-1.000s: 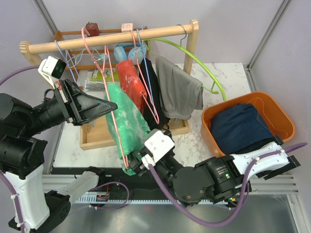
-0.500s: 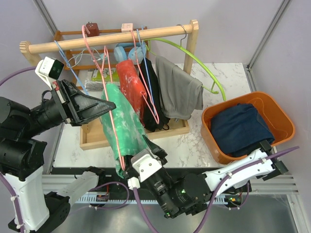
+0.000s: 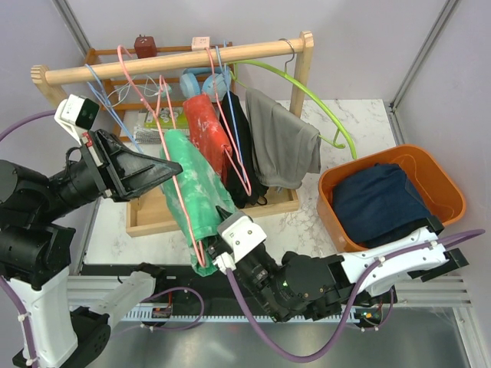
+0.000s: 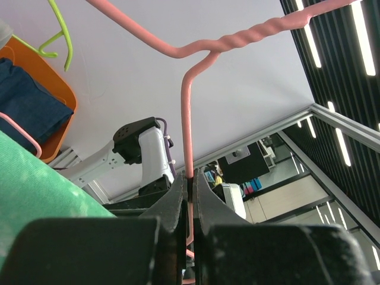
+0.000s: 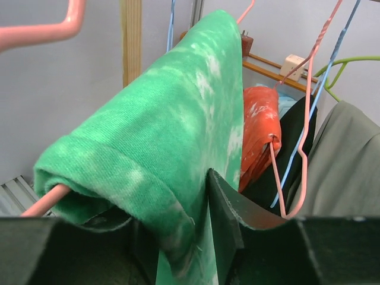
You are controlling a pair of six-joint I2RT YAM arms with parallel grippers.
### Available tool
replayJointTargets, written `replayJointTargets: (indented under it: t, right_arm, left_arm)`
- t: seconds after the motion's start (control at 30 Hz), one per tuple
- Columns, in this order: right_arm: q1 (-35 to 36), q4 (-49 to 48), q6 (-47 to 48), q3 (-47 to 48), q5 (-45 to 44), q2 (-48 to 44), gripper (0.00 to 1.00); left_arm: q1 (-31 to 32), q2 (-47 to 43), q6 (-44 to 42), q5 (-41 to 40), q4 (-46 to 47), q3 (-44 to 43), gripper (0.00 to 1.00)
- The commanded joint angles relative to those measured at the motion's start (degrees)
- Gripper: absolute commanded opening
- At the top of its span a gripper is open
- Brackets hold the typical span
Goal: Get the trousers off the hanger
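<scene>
The mint-green trousers (image 3: 196,192) with white mottling hang folded over a pink wire hanger (image 3: 178,201), held off the wooden rail. My left gripper (image 3: 173,168) is shut on the hanger's wire, seen between its jaws in the left wrist view (image 4: 189,178). My right gripper (image 3: 215,251) is closing on the lower edge of the green trousers (image 5: 172,136). The navy denim trousers (image 3: 377,199) lie folded in the orange basket (image 3: 449,184) at the right.
A wooden rail (image 3: 176,63) on a wooden stand carries a red garment (image 3: 207,126), a black one, a grey one (image 3: 284,142) and an empty green hanger (image 3: 322,107). Blue hangers and pegs hang at the rail's left.
The right arm is still at the trousers' lower edge. The left gripper and the hanger have barely moved.
</scene>
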State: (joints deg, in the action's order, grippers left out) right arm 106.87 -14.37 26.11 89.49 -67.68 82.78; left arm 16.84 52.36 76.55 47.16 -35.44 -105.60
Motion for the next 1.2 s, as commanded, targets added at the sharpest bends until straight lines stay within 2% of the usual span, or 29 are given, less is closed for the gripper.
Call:
replayJointTargets:
  t: [0.0,0.07,0.2,0.33,0.63,0.83,0.97,1.17]
  right_arm:
    - [-1.48,1.63,-2.38,2.97,1.06,-1.14,0.40]
    - [-1.49,1.45,-1.33,4.36,1.06,-0.52,0.38]
    - [-1.49,1.71,-0.97,7.97,1.06,0.27,0.27]
    - [-1.58,3.20,-3.08,10.70,1.32,0.80,0.00]
    - [-1.31,6.81,-9.49,16.32,2.11,1.77,0.00]
    - [-1.14,10.58,-13.71,25.19,4.05,3.00,0.00]
    - [-0.52,12.78,-14.15,31.25,4.05,3.35,0.00]
    - [-0.43,14.19,-14.85,34.87,4.13,1.60,0.00]
  left_arm:
    - [0.12,-1.29,2.46,0.13,7.32,-0.48,0.02]
    - [0.12,-1.56,2.46,0.13,7.32,-0.39,0.02]
    - [0.12,-2.79,2.72,-0.31,7.32,1.70,0.02]
    - [0.12,-4.45,2.99,-1.10,7.14,4.44,0.02]
    - [0.12,-4.98,2.02,-1.98,5.83,5.76,0.02]
    - [0.12,-5.86,-1.49,-3.29,-1.20,7.25,0.02]
    - [0.12,-7.44,-1.67,-3.83,-1.82,9.01,0.02]
    - [0.12,-9.20,-2.11,-4.88,-3.23,11.47,0.02]
